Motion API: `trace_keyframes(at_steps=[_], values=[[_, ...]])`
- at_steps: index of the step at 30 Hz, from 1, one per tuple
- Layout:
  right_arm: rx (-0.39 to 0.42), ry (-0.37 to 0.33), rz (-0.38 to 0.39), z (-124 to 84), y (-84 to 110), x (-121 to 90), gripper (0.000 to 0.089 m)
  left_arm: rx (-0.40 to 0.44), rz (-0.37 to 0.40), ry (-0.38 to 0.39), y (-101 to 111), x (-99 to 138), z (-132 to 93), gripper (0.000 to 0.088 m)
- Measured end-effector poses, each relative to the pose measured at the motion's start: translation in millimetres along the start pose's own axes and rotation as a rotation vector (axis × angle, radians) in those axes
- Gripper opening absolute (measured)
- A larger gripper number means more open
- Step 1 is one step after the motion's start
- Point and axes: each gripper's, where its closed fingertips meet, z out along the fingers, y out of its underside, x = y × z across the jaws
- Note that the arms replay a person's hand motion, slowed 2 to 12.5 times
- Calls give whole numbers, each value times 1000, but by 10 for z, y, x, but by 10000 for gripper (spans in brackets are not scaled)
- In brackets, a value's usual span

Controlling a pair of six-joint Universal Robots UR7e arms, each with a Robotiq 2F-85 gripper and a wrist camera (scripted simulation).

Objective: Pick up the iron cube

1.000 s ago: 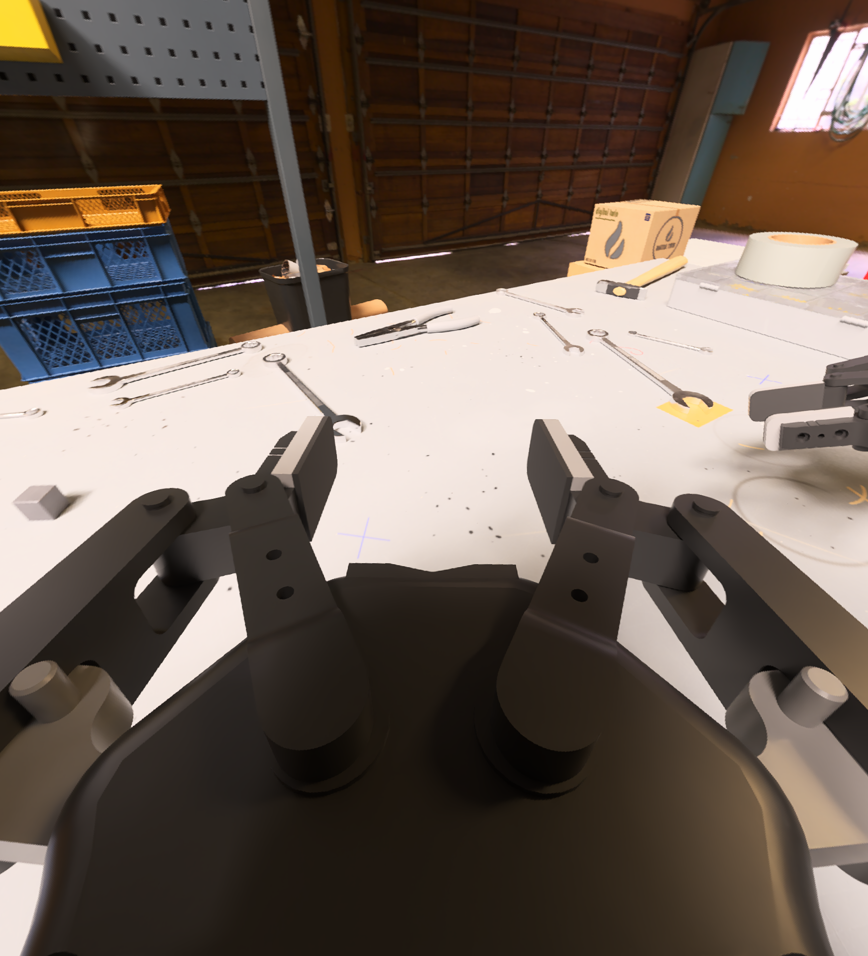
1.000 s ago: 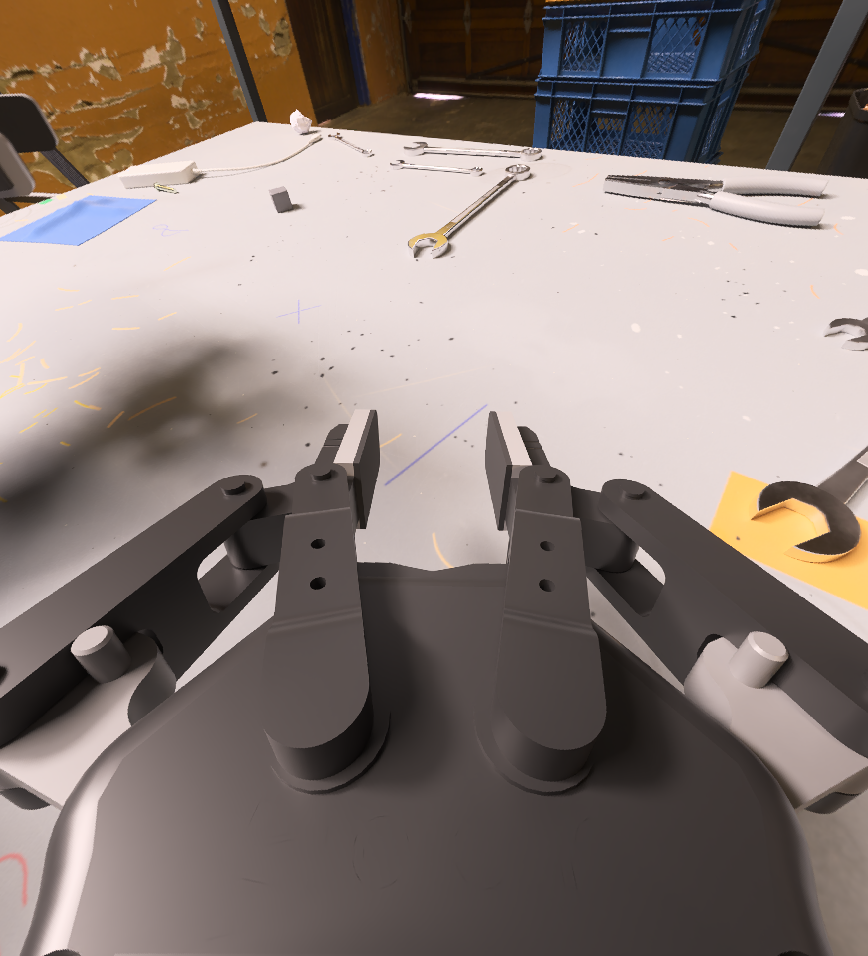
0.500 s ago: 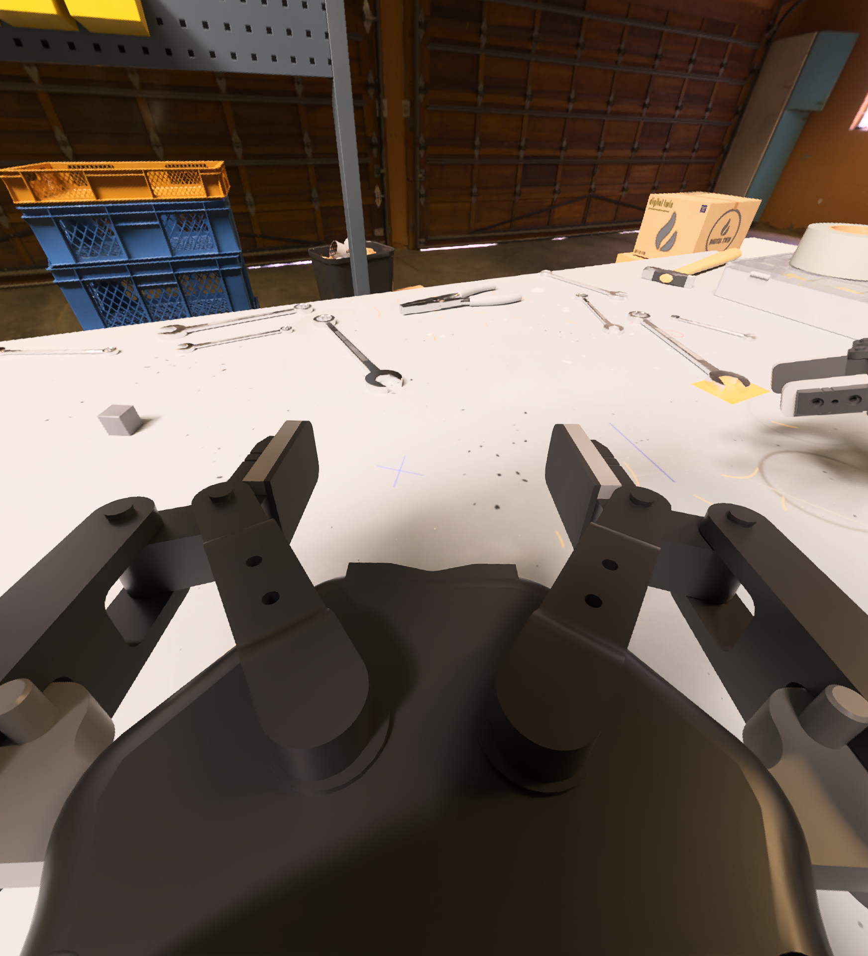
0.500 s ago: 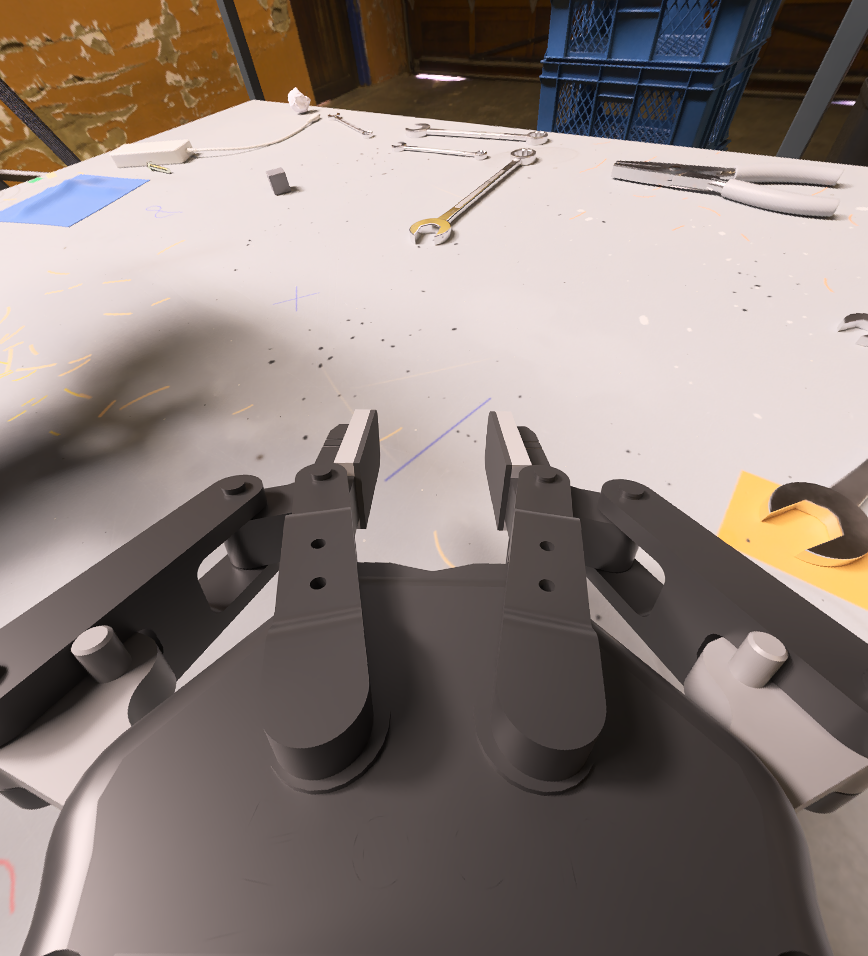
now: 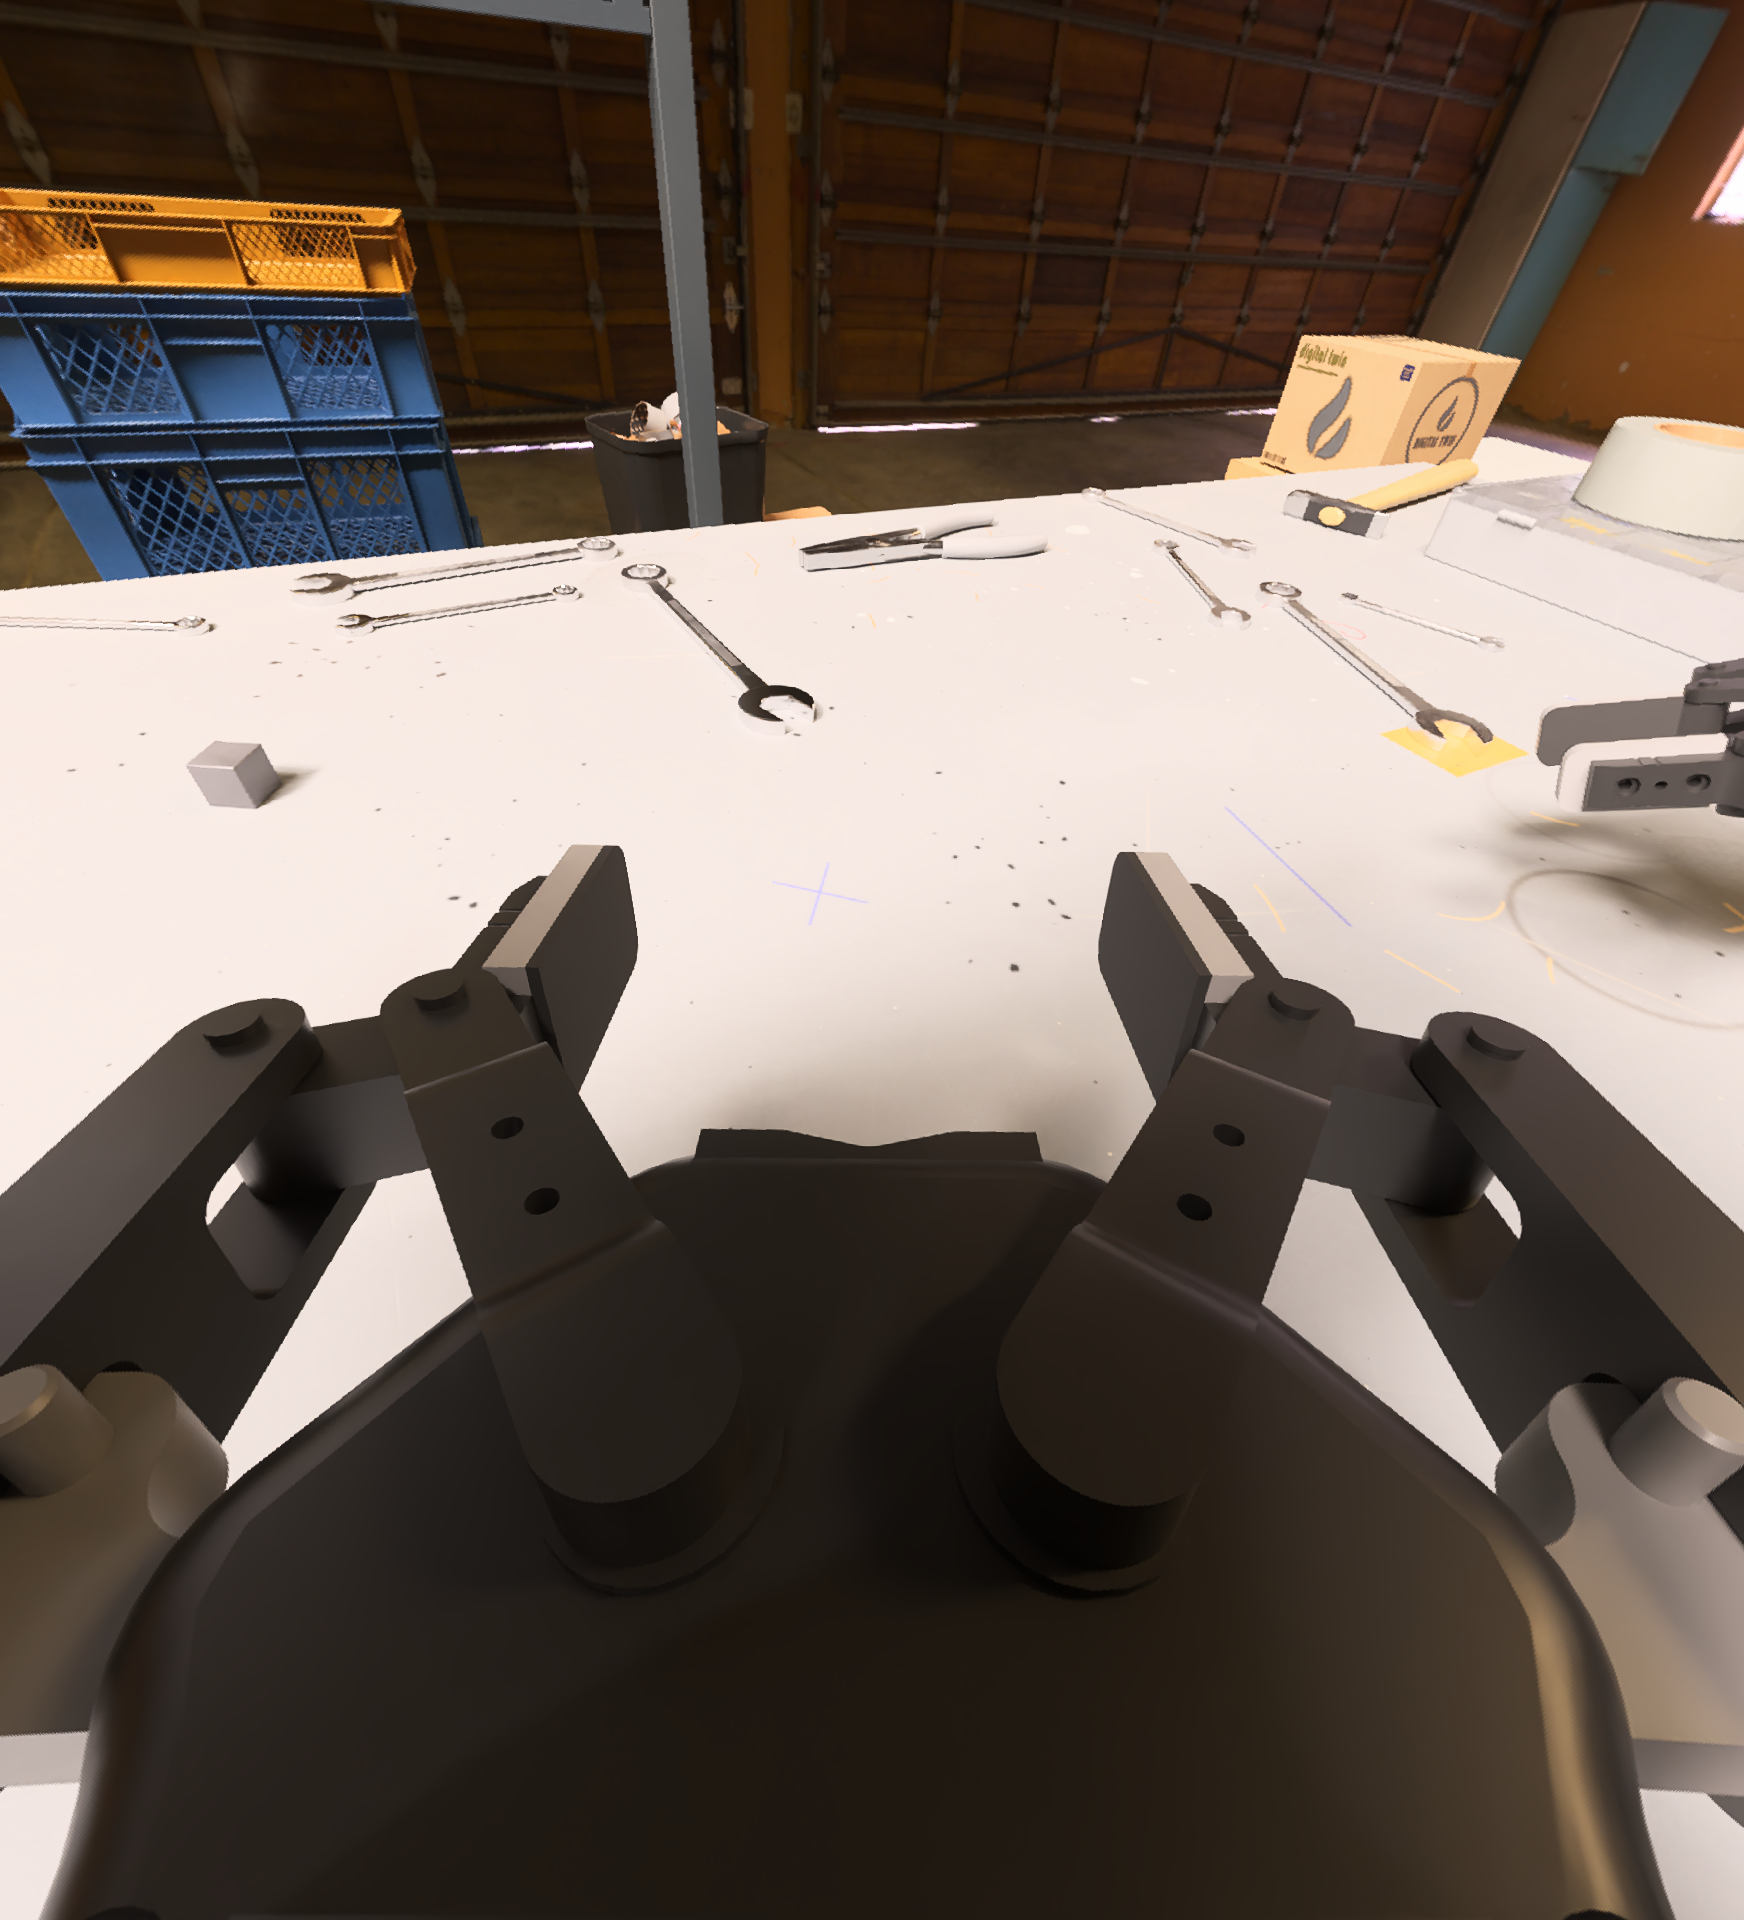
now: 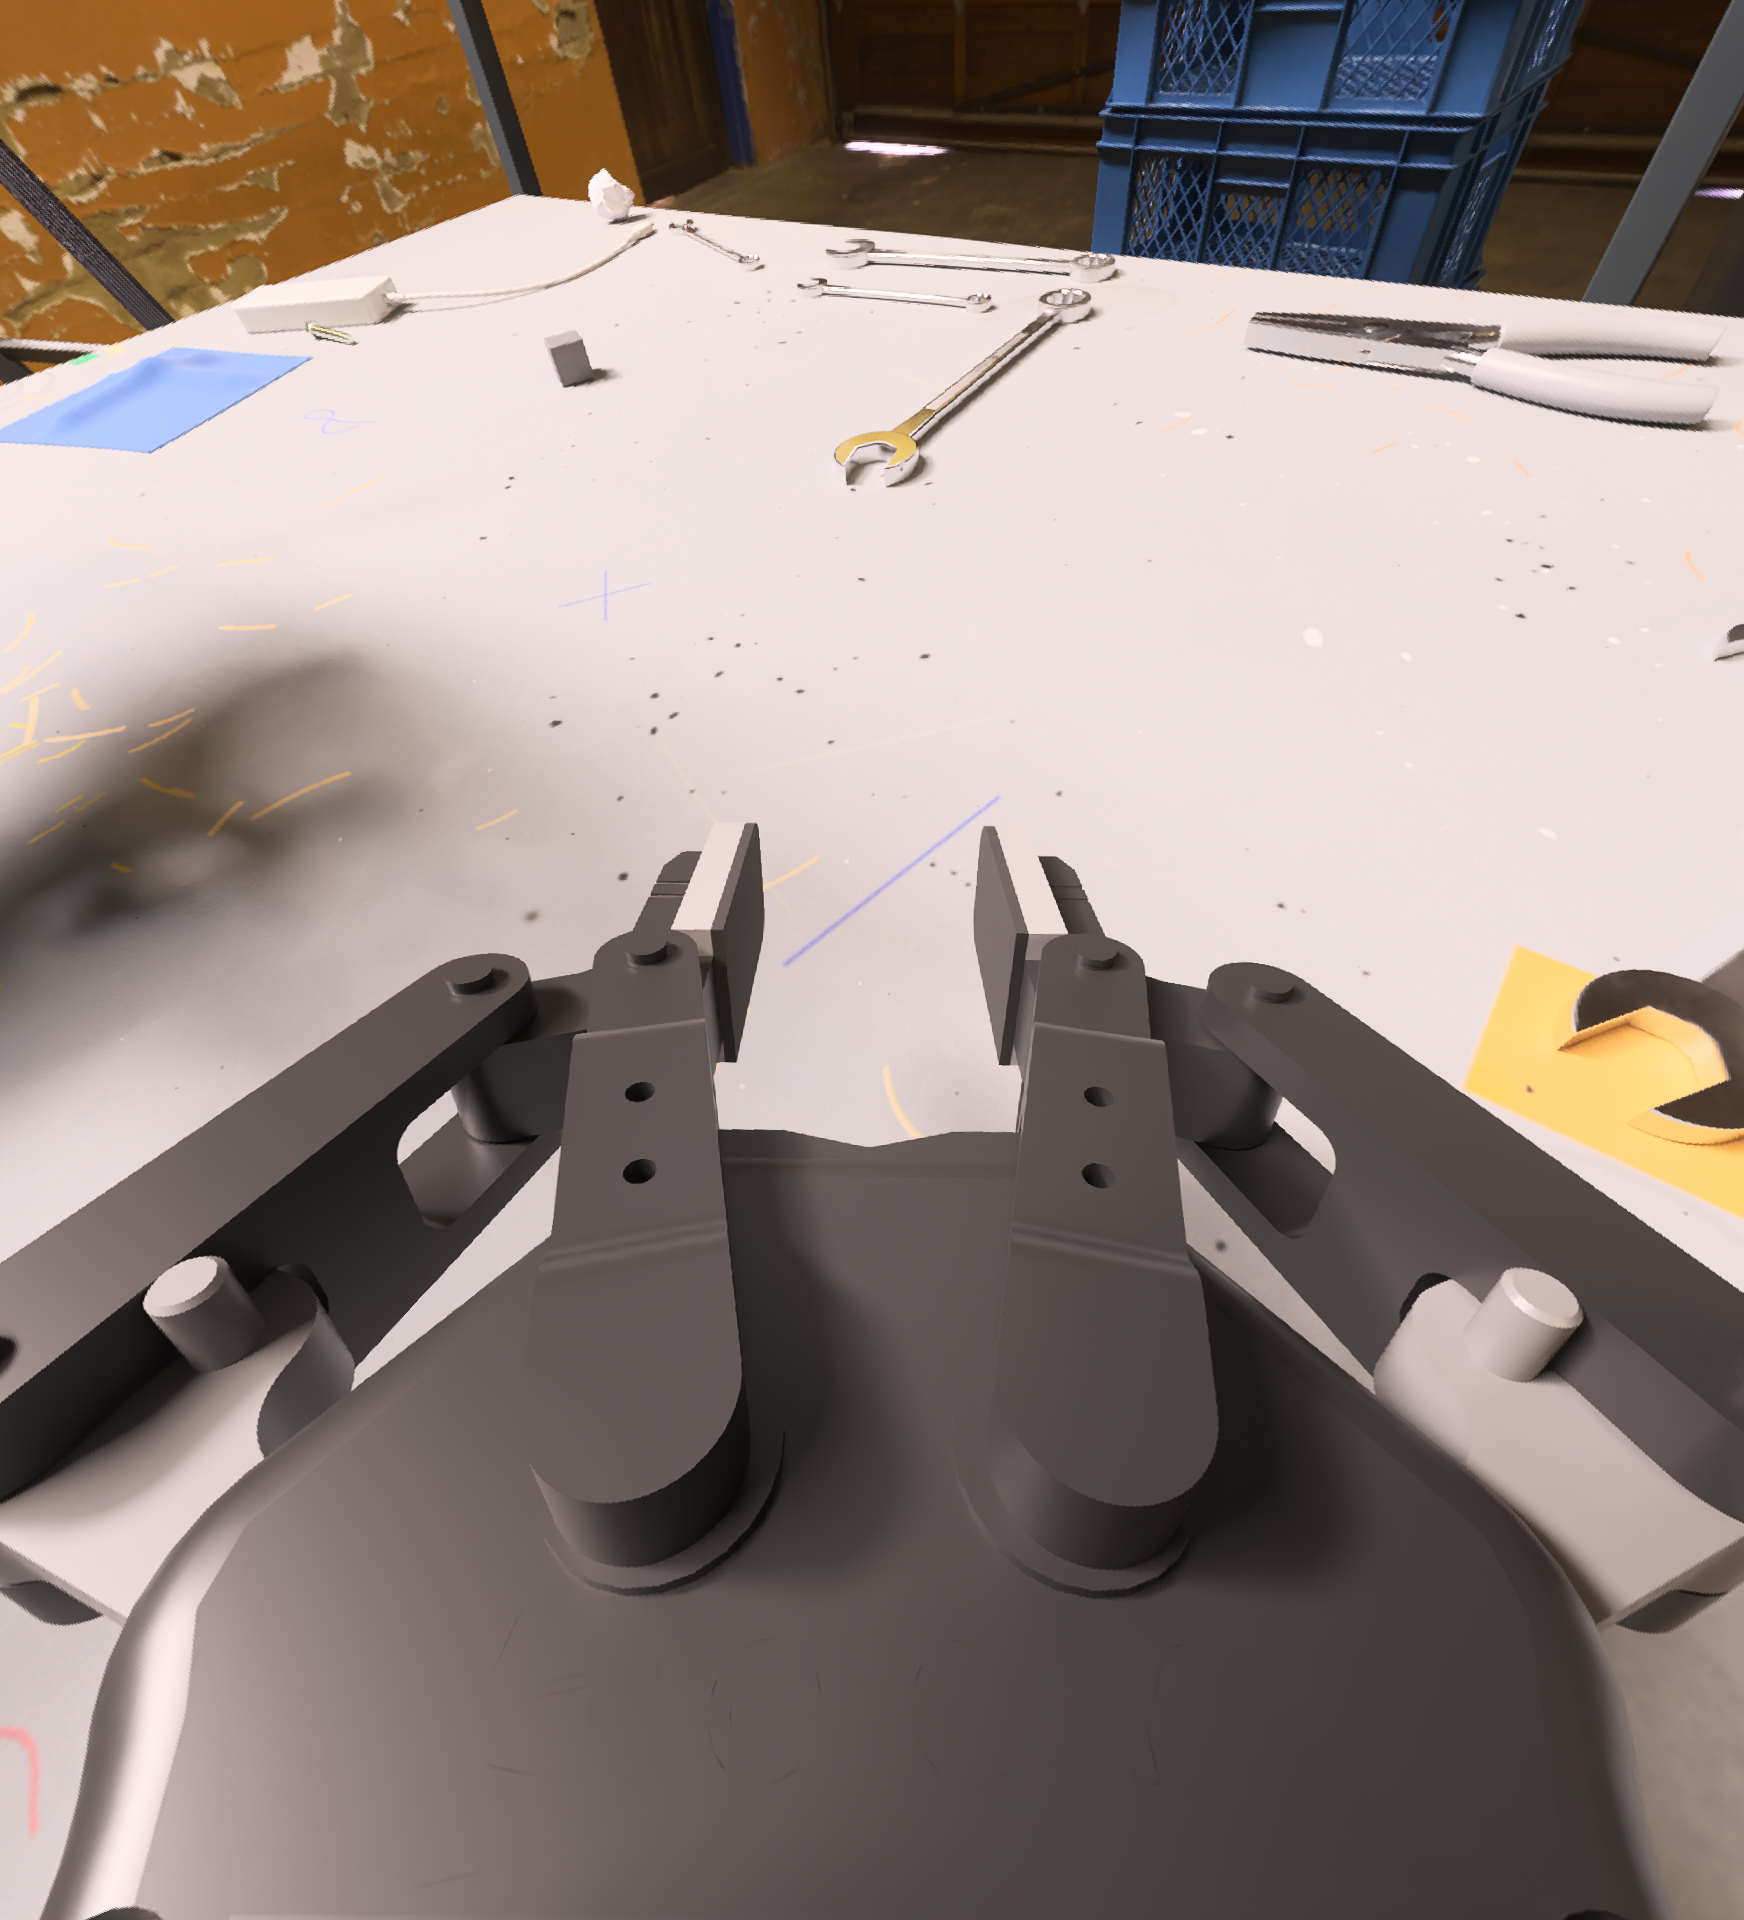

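Note:
The iron cube (image 5: 232,774) is a small grey block on the white table, ahead and to the left of my left gripper (image 5: 868,904). That gripper is wide open, empty, and hovers above the table well short of the cube. The cube also shows far off in the right wrist view (image 6: 569,357), at the back left. My right gripper (image 6: 868,883) is open with a narrower gap, empty, and low over the table. It appears from the side in the left wrist view (image 5: 1678,758) at the far right.
Several wrenches (image 5: 717,649) and pliers (image 5: 925,542) lie along the table's far side. A hammer (image 5: 1377,499), tape roll (image 5: 1704,473) on a grey case and a cardboard box (image 5: 1387,407) stand at back right. Blue crates (image 5: 213,426) stand beyond the edge. A blue patch (image 6: 146,397) and white adapter (image 6: 317,303) lie left.
My left gripper has opened wider and swung left, so the cube has shifted right and farther off in its view. The right gripper has barely moved.

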Motion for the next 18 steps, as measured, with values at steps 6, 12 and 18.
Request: trace_keyframes(at_steps=[6, 12, 18], values=[[-5, 1, -3, 6, 15, 0, 372, -15, 1, 21, -41, -43, 8, 770], [-6, 4, -4, 6, 26, 5, 371, -32, 37, 51, -113, -75, 28, 751], [-3, 2, 2, 2, 29, 3, 369, -79, 164, 69, -224, -160, 70, 711]])
